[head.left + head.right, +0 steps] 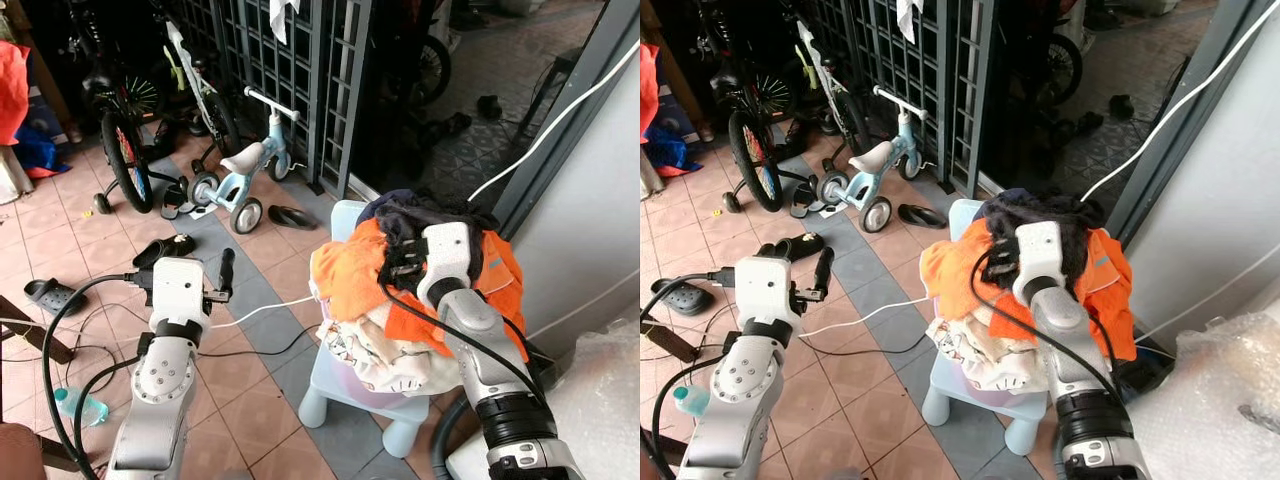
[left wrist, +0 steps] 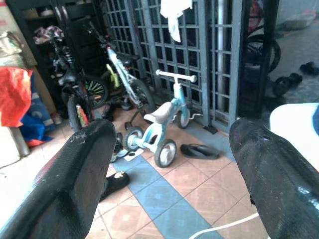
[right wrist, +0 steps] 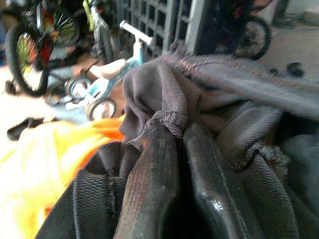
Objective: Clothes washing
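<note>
Right gripper (image 3: 174, 144) pinches a fold of the dark grey ribbed garment (image 3: 234, 99) atop the orange-and-white laundry pile (image 1: 350, 280) on a pale blue plastic chair (image 1: 345, 390); left gripper (image 2: 169, 164) hangs released over the tiled floor (image 1: 60, 220).

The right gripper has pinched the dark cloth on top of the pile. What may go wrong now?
1. The right gripper holds only a small fold of the dark garment; it may slip out.
2. The orange garment hangs over the chair's edge; lifting may drag it to the floor.
</note>
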You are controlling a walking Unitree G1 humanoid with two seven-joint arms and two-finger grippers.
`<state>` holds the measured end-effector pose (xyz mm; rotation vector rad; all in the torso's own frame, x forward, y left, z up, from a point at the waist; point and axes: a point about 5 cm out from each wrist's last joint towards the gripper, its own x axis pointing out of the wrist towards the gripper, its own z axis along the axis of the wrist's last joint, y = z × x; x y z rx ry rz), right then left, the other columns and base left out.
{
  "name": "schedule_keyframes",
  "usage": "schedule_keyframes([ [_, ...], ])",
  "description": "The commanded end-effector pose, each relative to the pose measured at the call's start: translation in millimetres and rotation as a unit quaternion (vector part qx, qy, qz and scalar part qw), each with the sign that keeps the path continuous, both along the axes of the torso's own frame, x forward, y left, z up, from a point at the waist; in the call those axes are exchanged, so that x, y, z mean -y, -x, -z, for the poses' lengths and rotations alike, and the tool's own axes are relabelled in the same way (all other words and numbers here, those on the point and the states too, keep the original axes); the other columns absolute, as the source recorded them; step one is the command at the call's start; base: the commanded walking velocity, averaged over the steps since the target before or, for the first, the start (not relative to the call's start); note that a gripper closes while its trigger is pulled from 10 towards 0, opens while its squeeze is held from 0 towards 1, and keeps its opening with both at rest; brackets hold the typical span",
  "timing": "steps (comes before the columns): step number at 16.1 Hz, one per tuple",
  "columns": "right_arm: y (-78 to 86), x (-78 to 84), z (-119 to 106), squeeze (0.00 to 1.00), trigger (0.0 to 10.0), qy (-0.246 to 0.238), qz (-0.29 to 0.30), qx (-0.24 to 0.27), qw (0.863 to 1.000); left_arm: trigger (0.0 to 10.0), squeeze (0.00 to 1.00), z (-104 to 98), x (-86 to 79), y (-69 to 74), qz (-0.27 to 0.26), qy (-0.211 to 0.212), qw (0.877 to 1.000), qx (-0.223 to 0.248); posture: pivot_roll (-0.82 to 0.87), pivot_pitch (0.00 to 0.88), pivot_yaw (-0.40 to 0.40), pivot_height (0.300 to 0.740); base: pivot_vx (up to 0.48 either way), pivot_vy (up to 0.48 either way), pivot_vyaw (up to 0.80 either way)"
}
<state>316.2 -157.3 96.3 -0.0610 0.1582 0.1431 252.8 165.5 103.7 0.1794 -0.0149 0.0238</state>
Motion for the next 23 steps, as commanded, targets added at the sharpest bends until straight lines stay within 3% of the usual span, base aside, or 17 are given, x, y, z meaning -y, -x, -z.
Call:
schedule_keyframes([
  [1,-2.9,3.1,-10,0.00,0.0,-0.014,0.013,0.023,1.000,10.0,0.00,-1,1.0,-3.0,0.000,-0.006,1.000,0.002,0.02,0.000,-0.023,0.740,0.000,0.000,0.00],
  [3,-7.6,4.2,-34,0.00,0.0,-0.061,0.035,0.084,0.994,10.0,0.00,-6,-4.5,-12.0,-0.018,-0.011,1.000,0.012,0.03,0.000,-0.023,0.740,0.000,0.000,0.00],
  [5,-9.4,4.0,-44,0.00,0.0,-0.070,0.037,0.108,0.991,10.0,0.00,-10,-8.0,-14.8,-0.031,-0.016,0.999,0.020,0.04,0.000,-0.026,0.740,0.000,0.000,0.00],
  [7,-16.7,6.3,-78,0.00,0.0,-0.087,0.049,0.174,0.980,10.0,0.00,-19,-16.4,-18.2,-0.050,-0.024,0.998,0.036,0.06,0.000,-0.032,0.740,0.000,0.000,0.00],
  [11,-22.8,13.8,-105,0.00,0.0,-0.094,0.071,0.213,0.970,10.0,0.00,-17,-24.0,-16.0,-0.069,-0.032,0.996,0.035,0.04,0.000,-0.035,0.740,0.000,0.000,0.00],
  [15,-18.5,18.5,-104,0.00,0.0,-0.090,0.078,0.214,0.969,10.0,0.00,-10,-27.0,-16.0,-0.095,-0.031,0.995,0.022,0.01,0.000,-0.023,0.740,0.000,0.000,0.00],
  [19,-3.4,18.9,-84,0.00,0.0,-0.084,0.083,0.185,0.976,10.0,0.00,-7,-11.6,-14.3,-0.064,-0.029,0.997,0.010,0.00,0.000,0.004,0.740,0.000,0.000,0.00],
  [23,1.7,13.0,-79,0.00,0.0,-0.081,0.078,0.176,0.978,10.0,0.00,-3,-5.6,-14.9,-0.048,-0.029,0.998,-0.001,-0.02,0.000,0.010,0.740,-0.060,0.000,0.00],
])
